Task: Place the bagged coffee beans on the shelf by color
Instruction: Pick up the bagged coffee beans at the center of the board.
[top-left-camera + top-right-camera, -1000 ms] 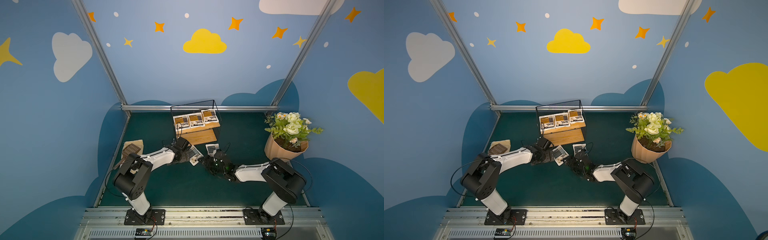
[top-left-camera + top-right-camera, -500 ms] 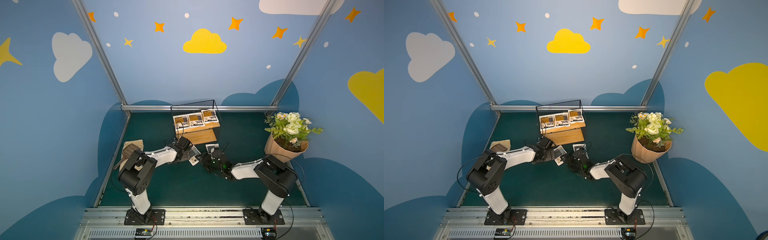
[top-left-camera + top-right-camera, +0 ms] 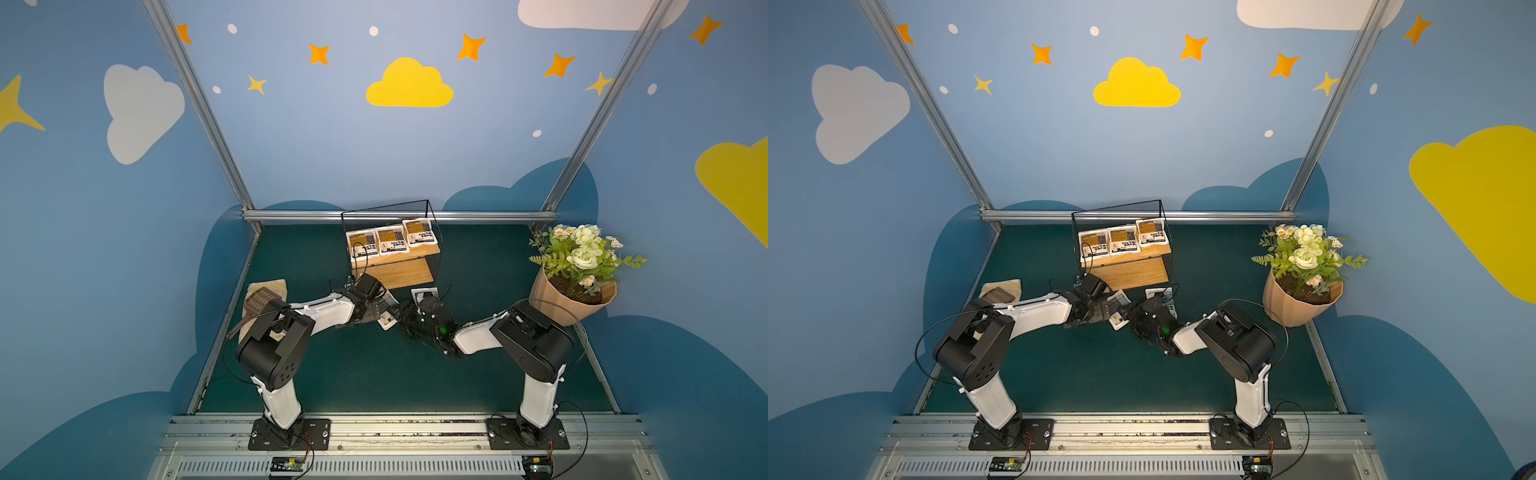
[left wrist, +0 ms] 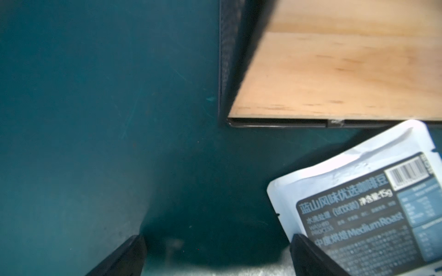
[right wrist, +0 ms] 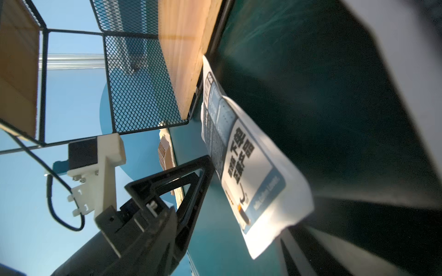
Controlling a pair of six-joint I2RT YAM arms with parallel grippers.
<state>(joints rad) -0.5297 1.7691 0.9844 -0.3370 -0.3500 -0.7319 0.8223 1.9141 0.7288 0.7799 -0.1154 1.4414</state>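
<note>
Progress looks past halfway to me: three orange pouches (image 3: 390, 242) sit in a row on the upper board (image 3: 409, 254) of the shelf (image 3: 386, 214), and its lower board (image 4: 334, 71) is bare. Both grey-blue ones are on the table (image 3: 374, 374) in front of the shelf. The grey-blue pouch (image 4: 358, 203) I am working on lies tilted just before the shelf's front rail, between my two tools. The second pouch (image 3: 424, 294) lies flat beside it, also near that rail.

My left tool (image 4: 215, 236) is released: its fingers (image 4: 124, 255) stand wide apart with nothing between them, and the pouch's edge runs behind one of them. My right tool (image 3: 406, 318) is at the pouch's end farther from the shelf. Its own fingers are only blurs in the right wrist view, so I cannot tell whether it is clenched on the pouch.

The step, as I judge it, is getting one firm hold on this pouch. I should pinch the flat sealed edge rather than the bean-filled belly and let only one tool carry it. Then I should lift it clear of the rail and lay it label-up on the lower board, apart from the orange row.
</note>
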